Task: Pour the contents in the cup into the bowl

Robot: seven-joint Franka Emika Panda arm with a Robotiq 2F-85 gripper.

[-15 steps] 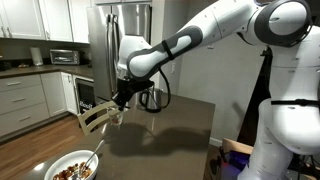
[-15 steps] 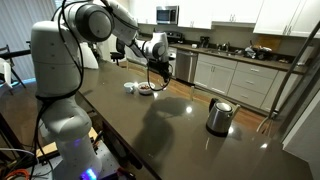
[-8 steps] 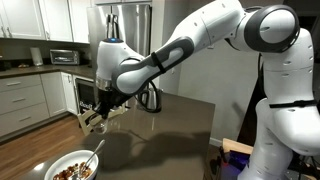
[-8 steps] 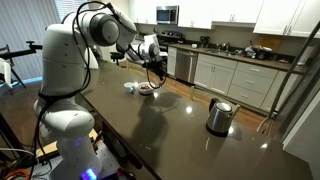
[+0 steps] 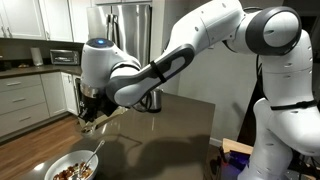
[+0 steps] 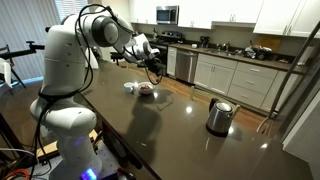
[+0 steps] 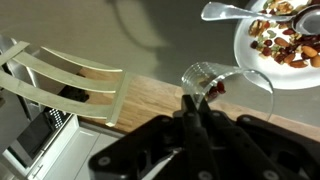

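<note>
The cup (image 7: pixel 205 78) is a small clear glass, tilted on its side, with a few red bits inside. My gripper (image 7: pixel 193 100) is shut on its rim. The bowl (image 7: pixel 245 50) is wide and white, holds brownish cereal bits, and lies just beyond the cup at the top right of the wrist view. A spoon (image 7: pixel 225 11) rests in it. In both exterior views the gripper (image 5: pixel 92 112) (image 6: pixel 152 62) hangs above the table's end, above and a little short of the bowl (image 5: pixel 62 155) (image 6: pixel 147 89). The cup is too small to make out there.
A shiny steel kettle (image 6: pixel 219 116) stands on the dark table (image 6: pixel 170 125), far from the bowl; the arm partly hides it in an exterior view (image 5: pixel 153 100). A pale wooden chair (image 7: pixel 70 85) stands at the table's end over the wood floor. Kitchen cabinets line the background.
The arm has moved the gripper and cup a little closer to the bowl. The bowl and kettle have not moved.
</note>
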